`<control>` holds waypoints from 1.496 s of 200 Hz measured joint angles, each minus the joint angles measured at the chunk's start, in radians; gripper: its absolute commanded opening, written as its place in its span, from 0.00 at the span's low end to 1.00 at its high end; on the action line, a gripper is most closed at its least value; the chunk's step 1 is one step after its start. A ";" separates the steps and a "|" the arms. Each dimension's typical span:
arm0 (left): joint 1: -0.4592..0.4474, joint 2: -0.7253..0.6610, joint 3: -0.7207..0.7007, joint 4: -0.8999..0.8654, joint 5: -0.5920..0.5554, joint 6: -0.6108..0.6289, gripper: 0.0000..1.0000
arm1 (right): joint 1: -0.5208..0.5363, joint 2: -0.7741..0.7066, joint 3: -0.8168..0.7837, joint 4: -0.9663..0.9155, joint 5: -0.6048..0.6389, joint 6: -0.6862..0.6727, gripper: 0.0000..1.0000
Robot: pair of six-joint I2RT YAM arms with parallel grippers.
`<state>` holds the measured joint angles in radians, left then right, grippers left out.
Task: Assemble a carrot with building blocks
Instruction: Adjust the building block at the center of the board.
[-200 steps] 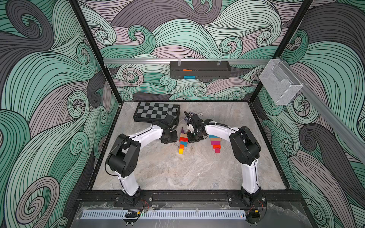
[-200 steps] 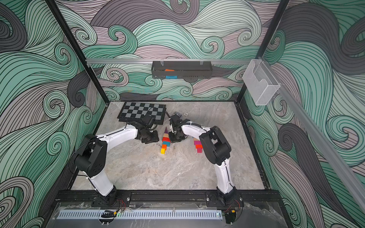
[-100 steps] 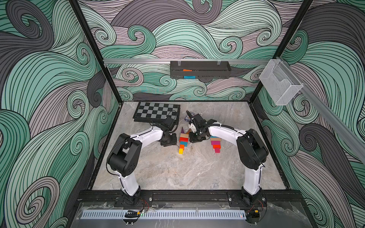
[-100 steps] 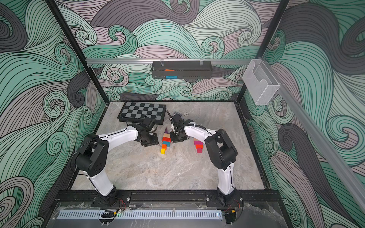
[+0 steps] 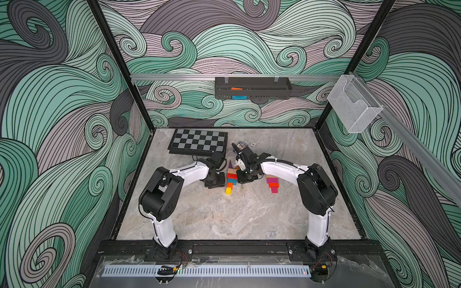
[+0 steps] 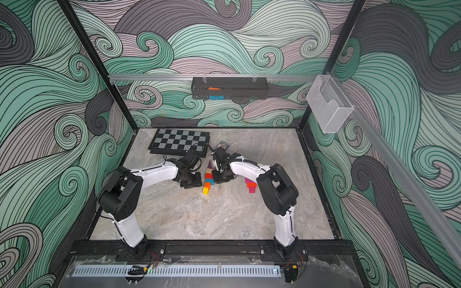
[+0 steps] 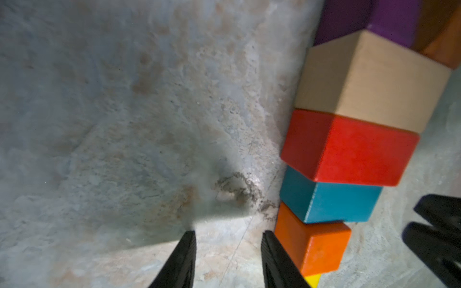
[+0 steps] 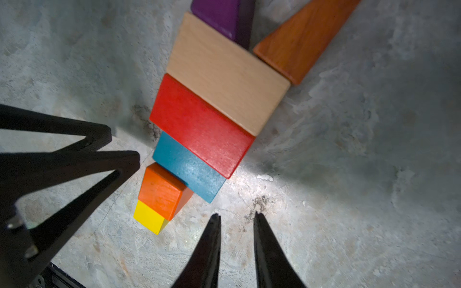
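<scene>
The building blocks lie flat in a tapering row (image 5: 229, 178): a yellow cube (image 8: 149, 217), an orange block (image 8: 162, 189), a teal block (image 8: 189, 169), a red block (image 8: 199, 124) and a beige block (image 8: 224, 74). A purple wedge (image 8: 219, 15) and a brown wedge (image 8: 299, 37) fan out from the beige end. My left gripper (image 7: 228, 234) is open and empty on the floor left of the row, one finger close beside the orange block. Right of the row's narrow end, my right gripper (image 8: 235, 215) has its jaws slightly apart over bare floor.
A second cluster of pink, purple, orange and red blocks (image 5: 272, 183) lies under the right forearm. The chessboard (image 5: 198, 143) and a small purple card box (image 5: 240, 144) sit behind the grippers. A black shelf (image 5: 252, 91) hangs on the back wall, a clear bin (image 5: 354, 107) on the right.
The right arm's elbow has swung to the right, and the right jaws have parted a little. The left arm and the row of blocks look unchanged.
</scene>
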<state>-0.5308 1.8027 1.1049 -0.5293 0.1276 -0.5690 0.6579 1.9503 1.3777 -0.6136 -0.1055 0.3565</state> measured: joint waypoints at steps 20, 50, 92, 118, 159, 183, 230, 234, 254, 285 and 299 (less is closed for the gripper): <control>-0.002 0.000 0.000 0.003 0.001 0.000 0.44 | 0.000 0.000 0.000 0.000 0.000 0.000 0.26; -0.003 0.001 0.000 0.007 0.001 0.000 0.45 | 0.000 0.002 0.000 0.001 0.000 0.002 0.26; -0.011 0.002 0.000 0.008 0.004 0.000 0.44 | 0.004 0.018 0.000 0.001 0.000 0.002 0.26; -0.021 0.002 0.000 0.007 0.009 0.000 0.44 | 0.005 0.018 0.000 0.002 0.000 0.002 0.26; -0.023 0.002 0.000 0.008 0.012 0.000 0.44 | 0.005 0.018 0.000 0.002 0.000 0.002 0.26; -0.027 0.002 0.000 0.008 0.012 0.001 0.44 | 0.005 0.018 0.000 0.002 0.000 0.002 0.26; -0.039 0.003 0.007 0.008 0.012 0.002 0.44 | 0.005 0.021 0.000 0.002 0.000 0.002 0.26; -0.040 0.003 0.008 0.008 0.012 0.002 0.44 | 0.005 0.021 0.000 0.002 0.000 0.002 0.26; -0.041 0.006 0.013 0.008 0.012 0.002 0.44 | 0.005 0.021 0.000 0.002 0.000 0.002 0.26; -0.042 0.008 0.013 0.007 0.012 0.003 0.44 | 0.005 0.021 0.000 0.002 0.000 0.002 0.26; -0.042 0.009 0.013 0.007 0.012 0.004 0.44 | 0.005 0.023 0.000 0.002 0.000 0.002 0.26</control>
<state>-0.5732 1.8114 1.1183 -0.5224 0.1394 -0.5652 0.6628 1.9728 1.3777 -0.6117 -0.1059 0.3584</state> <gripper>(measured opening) 0.440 0.260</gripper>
